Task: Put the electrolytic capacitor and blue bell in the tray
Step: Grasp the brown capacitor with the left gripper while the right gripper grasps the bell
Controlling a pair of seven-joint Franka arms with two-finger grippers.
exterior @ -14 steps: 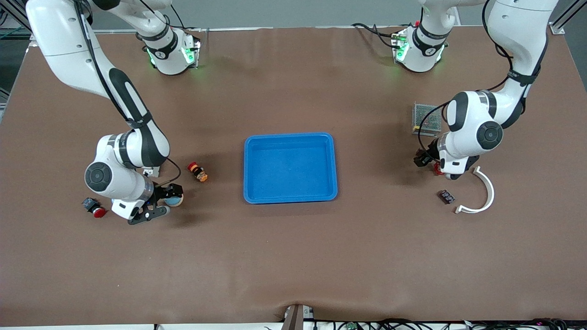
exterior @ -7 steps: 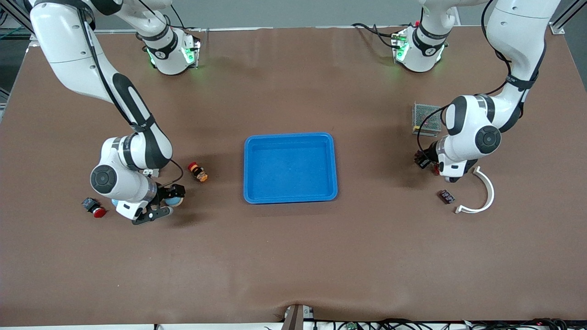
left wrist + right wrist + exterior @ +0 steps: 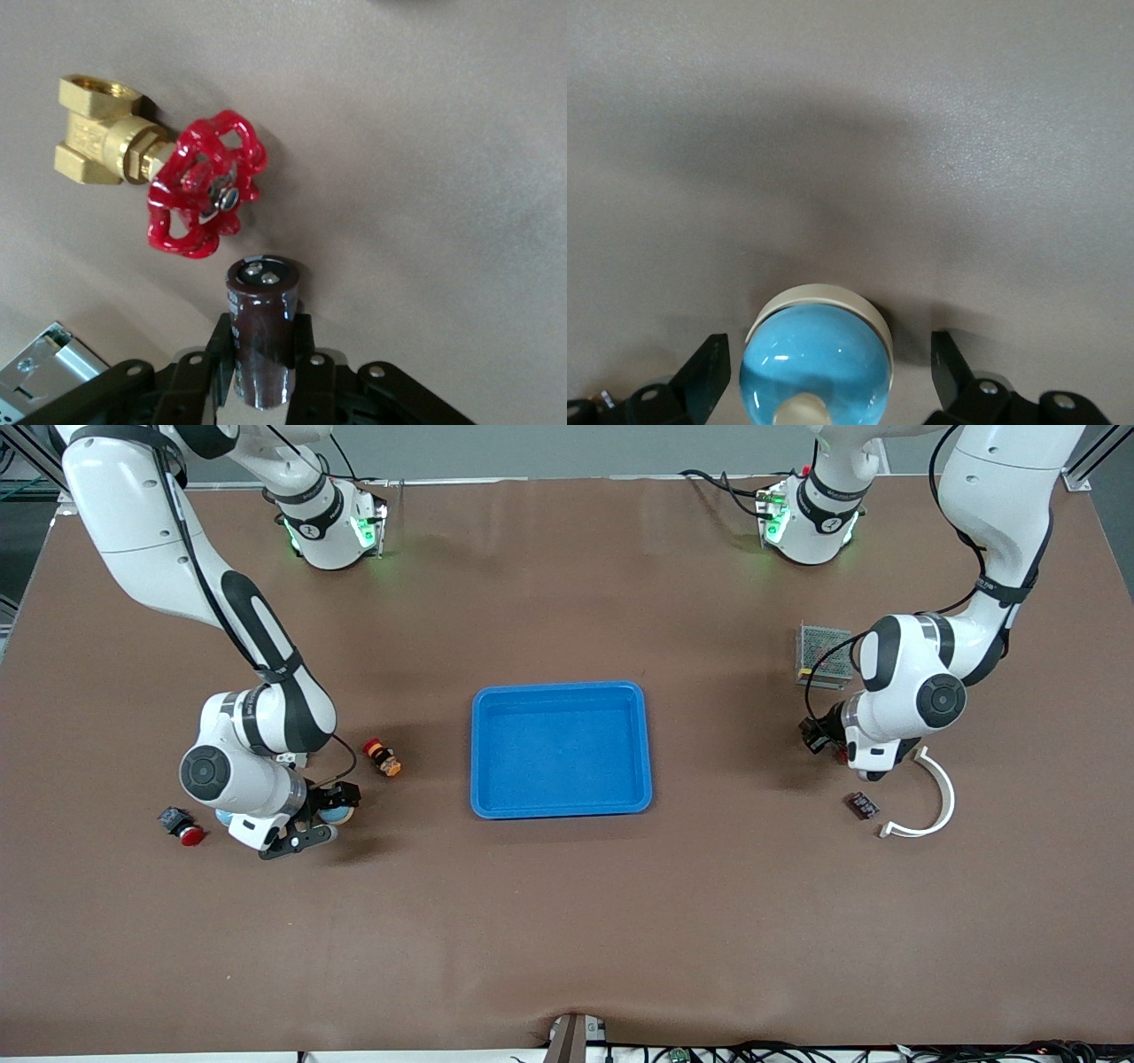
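Observation:
The blue tray [image 3: 561,748] lies at the table's middle with nothing in it. Toward the left arm's end, my left gripper [image 3: 821,735] sits low over the table. In the left wrist view that gripper [image 3: 263,359] is shut on the electrolytic capacitor [image 3: 263,323], a dark brown cylinder. Toward the right arm's end, my right gripper [image 3: 321,821] is down at the blue bell [image 3: 337,809]. In the right wrist view this gripper [image 3: 829,376] is open. Its fingers [image 3: 707,372] stand on either side of the bell [image 3: 815,359] without touching it.
A brass valve with a red handwheel [image 3: 205,195] lies just past the capacitor. A metal mesh box [image 3: 824,655], a small dark chip [image 3: 862,805] and a white curved piece [image 3: 941,797] lie near the left arm. A red-orange button [image 3: 383,758] and a red push button [image 3: 182,826] lie near the right gripper.
My left gripper has shut on the capacitor and its arm has shifted slightly. The right arm has settled a little closer around the bell, still open.

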